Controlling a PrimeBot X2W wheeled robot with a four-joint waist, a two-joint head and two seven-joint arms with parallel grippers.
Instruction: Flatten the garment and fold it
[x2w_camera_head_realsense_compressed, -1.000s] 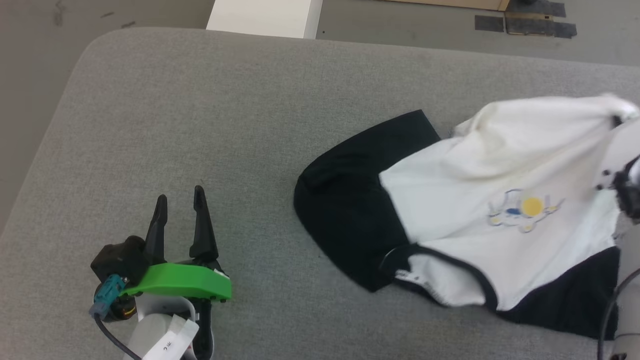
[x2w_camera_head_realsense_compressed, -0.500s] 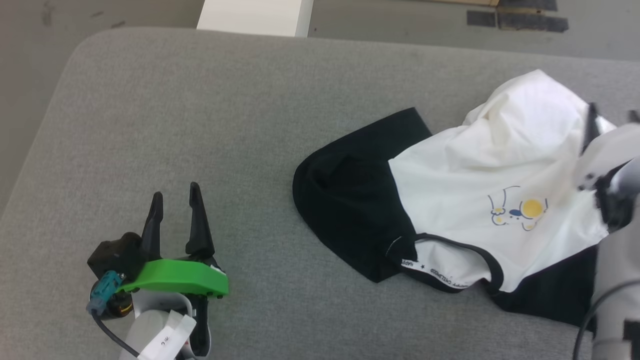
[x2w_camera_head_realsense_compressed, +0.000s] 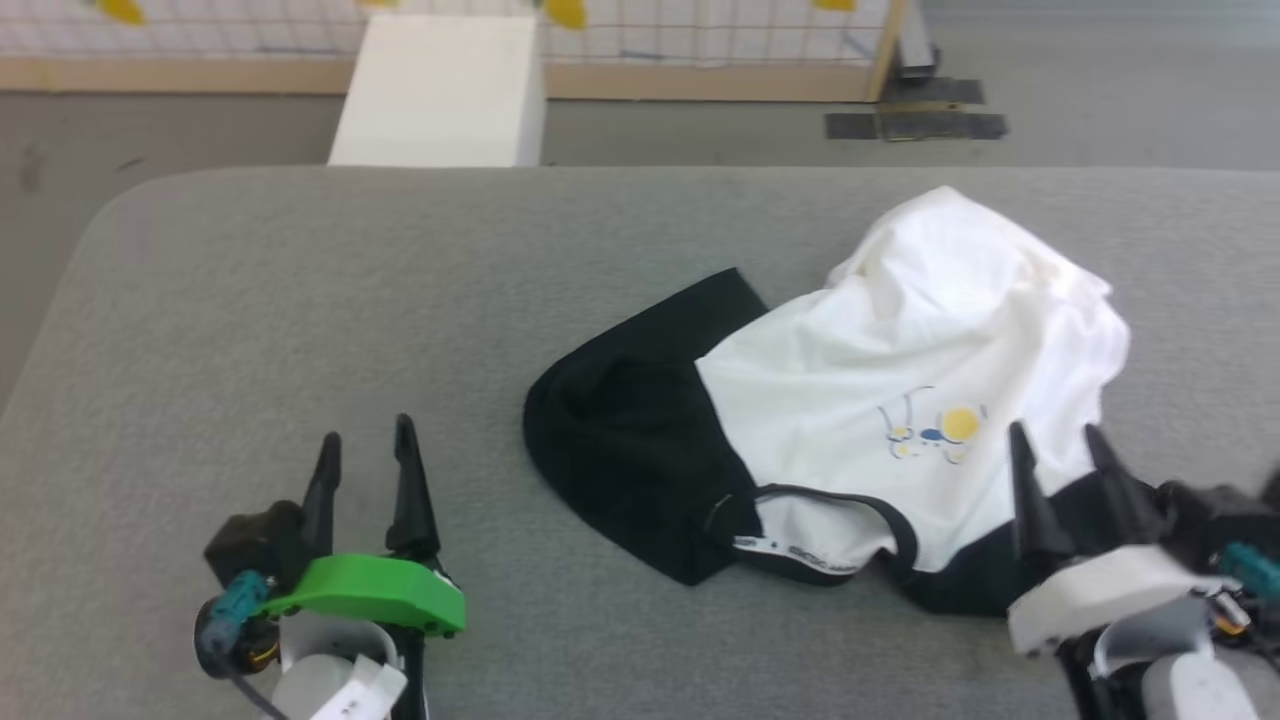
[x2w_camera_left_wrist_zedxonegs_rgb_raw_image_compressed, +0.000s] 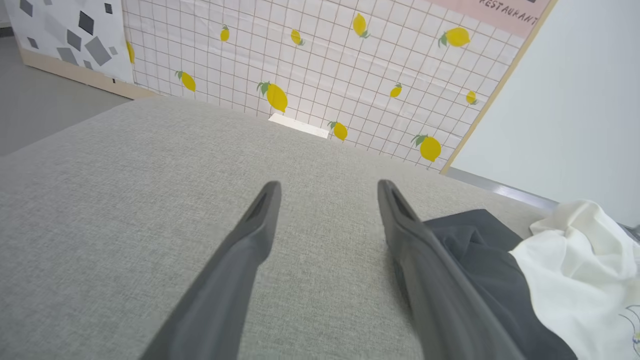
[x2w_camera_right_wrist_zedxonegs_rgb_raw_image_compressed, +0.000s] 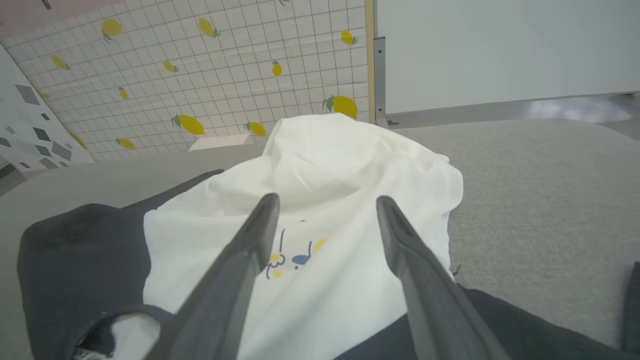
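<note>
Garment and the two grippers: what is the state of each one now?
garment: lying crumpled, print facing up, not flattened, not folded.
left gripper: open, empty, apart from the garment.
right gripper: open, empty, at the garment's near edge.

"RESTAURANT" on pink banner (x2w_camera_left_wrist_zedxonegs_rgb_raw_image_compressed: 505, 12), marks above it cropped

The right gripper (x2w_camera_head_realsense_compressed: 1055, 430) hides part of the garment's (x2w_camera_head_realsense_compressed: 900, 340) black sleeve (x2w_camera_head_realsense_compressed: 955, 592); neckband lettering (x2w_camera_head_realsense_compressed: 800, 551) to its left is unreadably small.
</note>
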